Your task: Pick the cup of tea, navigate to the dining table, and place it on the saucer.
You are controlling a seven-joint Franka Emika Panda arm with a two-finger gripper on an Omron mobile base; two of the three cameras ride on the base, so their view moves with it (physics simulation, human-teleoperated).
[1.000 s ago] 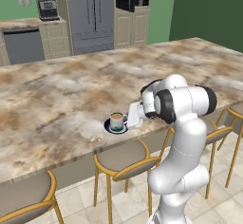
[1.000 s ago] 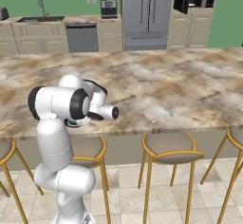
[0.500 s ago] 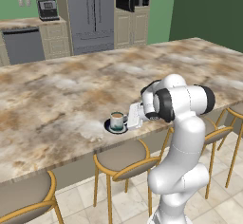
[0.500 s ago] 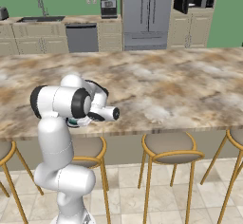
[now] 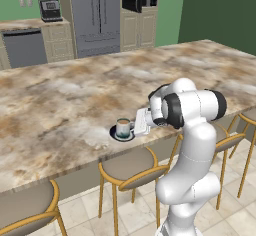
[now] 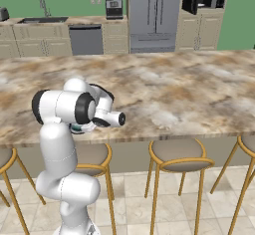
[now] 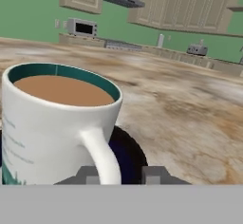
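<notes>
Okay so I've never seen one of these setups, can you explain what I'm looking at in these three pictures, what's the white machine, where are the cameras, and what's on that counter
Everything here is computer-rendered, not filmed. The white machine is a robot arm on a base that can drive, standing between stools at the dining table, a long marbled counter. Two pictures come from cameras on the base, behind the arm to its left and right. The third comes from a camera on the hand, looking along the gripper.

On the counter, the cup of tea stands upright on the saucer, a small dark dish near the counter's front edge. The hand view shows the handle between the two finger tips, which are spread apart; I cannot tell whether they touch it.
</notes>
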